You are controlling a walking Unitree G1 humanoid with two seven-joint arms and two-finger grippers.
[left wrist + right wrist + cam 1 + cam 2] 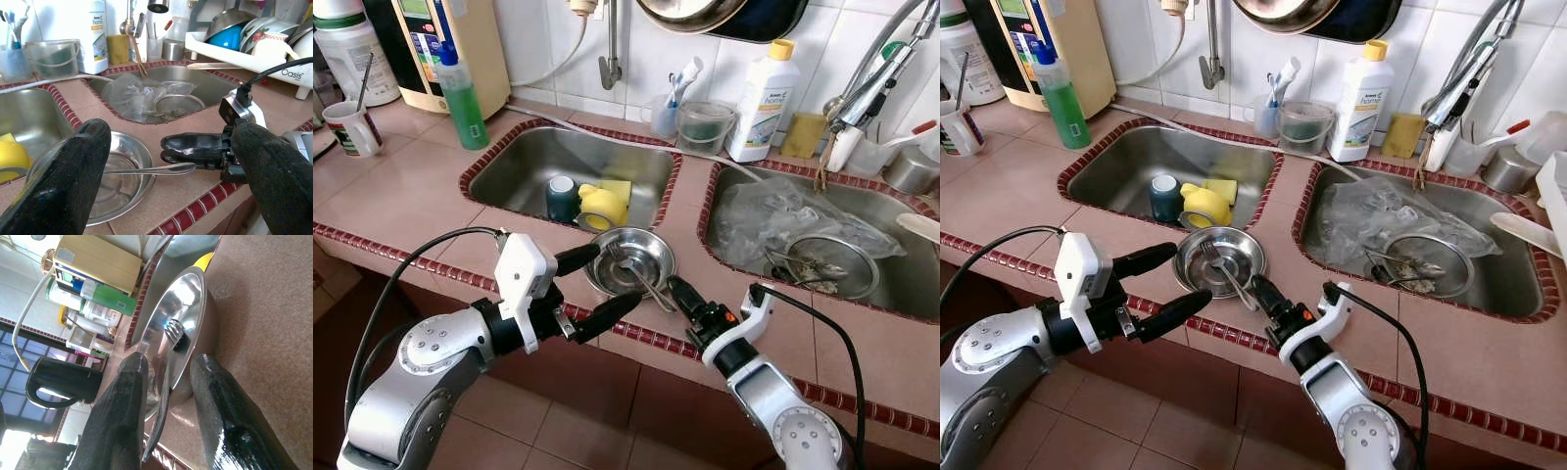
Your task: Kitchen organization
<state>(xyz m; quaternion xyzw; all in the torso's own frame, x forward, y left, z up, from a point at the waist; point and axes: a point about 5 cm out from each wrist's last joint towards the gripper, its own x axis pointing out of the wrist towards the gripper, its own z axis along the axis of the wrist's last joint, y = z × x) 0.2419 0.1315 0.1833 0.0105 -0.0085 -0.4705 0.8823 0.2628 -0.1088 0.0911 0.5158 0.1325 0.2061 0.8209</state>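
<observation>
**Right hand at the fork handle, left hand spread beside the bowl**

Our right hand [677, 292] reaches over the tiled surface [411, 186] to the handle end of a fork [1224, 274]. Its two black fingers [122, 401] straddle the handle, one on each side; we cannot tell whether they actually press on the metal, so we call it unclenched around the handle. The fork lies slanted in a shallow steel bowl [651, 250], tines down inside and handle sticking out over the rim toward us. The bowl sits on the strip of surface between the two sinks, near the front edge with its red tile border.

Our left hand [597, 287] hovers just beside the bowl on its left, fingers spread wide and holding nothing.

Behind the bowl, the left sink [519, 166] holds a yellow cup [603, 206] on its side, a dark cup [561, 196] and a yellow sponge. The right sink [901, 284] holds crumpled clear plastic [783, 215] and a wire strainer [832, 264].

As for writing, the white bottle with a yellow cap [763, 98] at the back wall reads "home" on its label. The white dish rack [274, 58] in the left wrist view reads "Oasis". A green soap bottle [464, 98] stands near the left sink, and a mug [350, 127] with a spoon sits far left.
</observation>
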